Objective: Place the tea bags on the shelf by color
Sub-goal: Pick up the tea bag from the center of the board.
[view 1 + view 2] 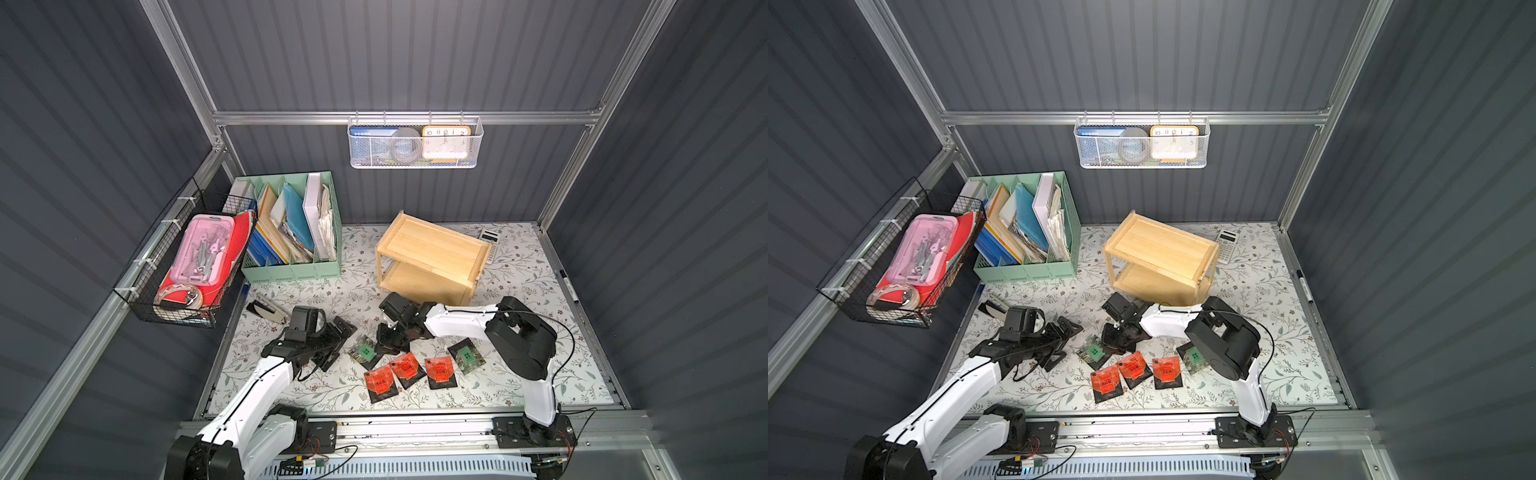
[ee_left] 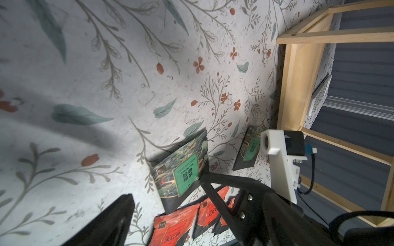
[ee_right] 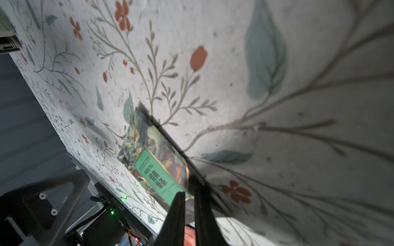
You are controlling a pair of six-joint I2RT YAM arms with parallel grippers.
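Inventory of my cell.
- Walls [image 1: 415, 54]: dark grey ribbed panels on three sides of me, set in an aluminium frame [image 1: 291, 117].
- Bench top [image 1: 540, 291]: white cover printed with leaves and red flowers, evenly lit (soft shadows only).
- Back wall: white mesh basket [image 1: 374, 156] hung on the rail, holding a yellow clock [image 1: 446, 141] and a tape roll [image 1: 405, 143].
- Left wall: black wire basket [image 1: 166, 307] with a pink case [image 1: 208, 249].
- Back left corner: mint-green file organizer [image 1: 291, 272], full of folders [image 1: 295, 216].
- Back right: calculator [image 1: 1227, 243]; marker pen [image 1: 568, 286] along the right edge.
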